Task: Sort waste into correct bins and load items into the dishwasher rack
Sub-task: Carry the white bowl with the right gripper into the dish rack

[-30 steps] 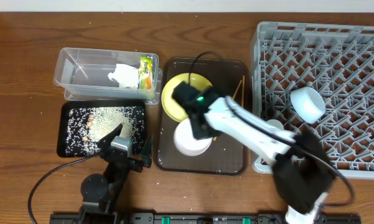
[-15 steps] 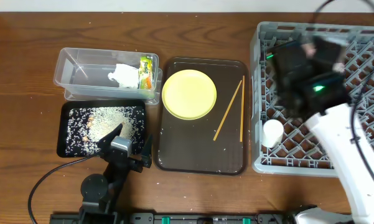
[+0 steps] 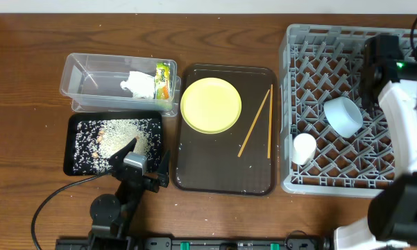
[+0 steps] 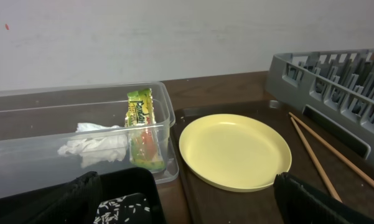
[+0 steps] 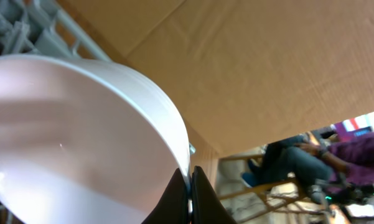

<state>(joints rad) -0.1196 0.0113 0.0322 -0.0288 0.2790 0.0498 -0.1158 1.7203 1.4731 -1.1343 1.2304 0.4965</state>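
Right gripper (image 5: 188, 182): jaws nearly together, clamped on the rim of the cream-white bowl (image 5: 81, 137). The bowl fills the wrist view and is tipped on edge, with grey lattice just behind it at upper left. In the overhead view the arm sits over the far right corner of the dishwasher rack (image 3: 288, 69) and the bowl itself is hidden there.

Change over the last second: the bowl is off the brown serving tray (image 3: 215, 167) and has been carried across to the rack. The arm has gone from the tray, over the rack's left half, to its far side.

Judgement: the bowl transfer is at the placing stage, with release not yet made.

Already in the rack: light blue bowl (image 3: 343, 116) and white cup (image 3: 304, 148). Left on the serving tray: yellow plate (image 3: 210, 104) and the chopsticks (image 3: 255, 121).

Waste looks sorted: tissue (image 3: 139, 83) and snack wrapper (image 3: 164, 80) in the clear tub (image 3: 97, 76), rice grains (image 3: 121, 132) in the black tray (image 3: 68, 146).

Left gripper (image 3: 146, 158): fingers wide apart, holding nothing, parked near the black tray.
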